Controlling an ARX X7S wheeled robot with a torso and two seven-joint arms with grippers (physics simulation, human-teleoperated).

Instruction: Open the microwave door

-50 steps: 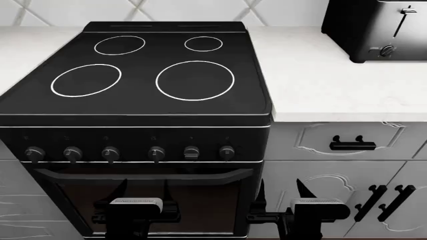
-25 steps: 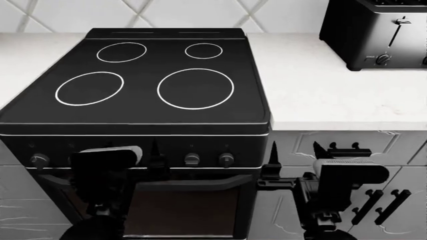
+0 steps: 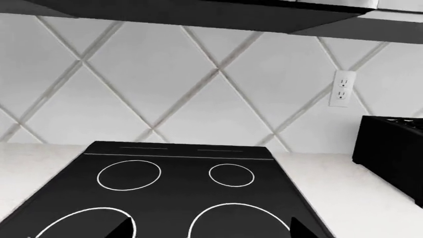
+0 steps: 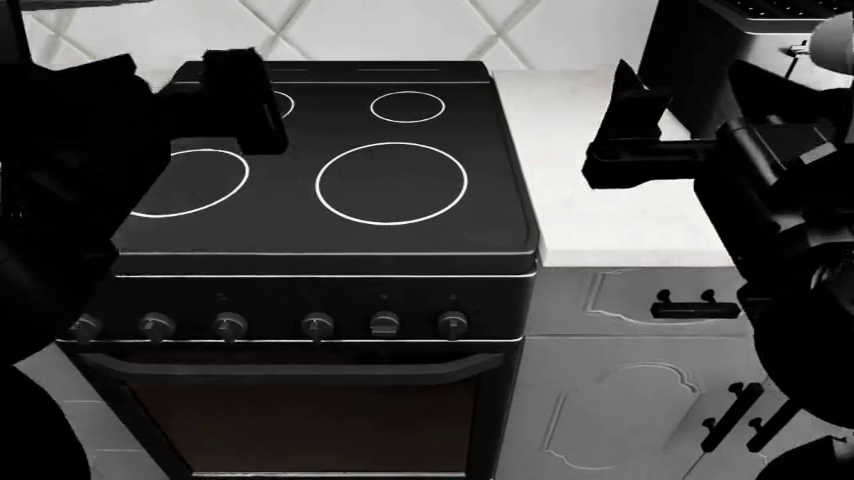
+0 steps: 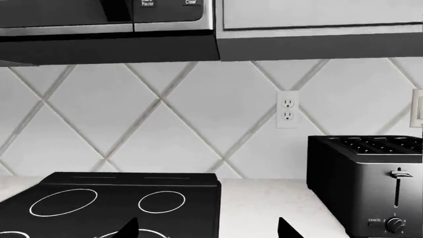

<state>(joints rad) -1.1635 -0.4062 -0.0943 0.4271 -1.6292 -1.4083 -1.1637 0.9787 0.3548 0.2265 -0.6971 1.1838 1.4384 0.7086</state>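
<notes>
Above the stove, high on the wall: microwave (image 5: 106, 22); only its lower edge and a strip of control panel with "Pause" and "Clear" buttons show in the right wrist view; its dark underside also runs across the left wrist view; door appears closed, though only its bottom strip is visible; no gripper touches it
Stove (image 4: 327, 180): black glass top with four white burner rings; a row of knobs along the front above the oven door
Left gripper (image 4: 247, 95): raised over the stove's rear left burners in the head view; the dark arm fills that view's left side; in its own wrist view only two fingertip points show over the front burners, set wide apart with nothing between them
Right gripper (image 4: 627, 125): raised over the white counter (image 4: 587, 215) just right of the stove; its wrist view shows two fingertips spread wide, empty
Toaster (image 5: 370, 186): black, on the counter at the right, near the right gripper; lever and dial on its front face
Wall outlet (image 5: 286, 109): white, on the diamond-tiled backsplash between stove and toaster
Cabinets (image 4: 641, 380): grey, with black handles, below the counter
</notes>
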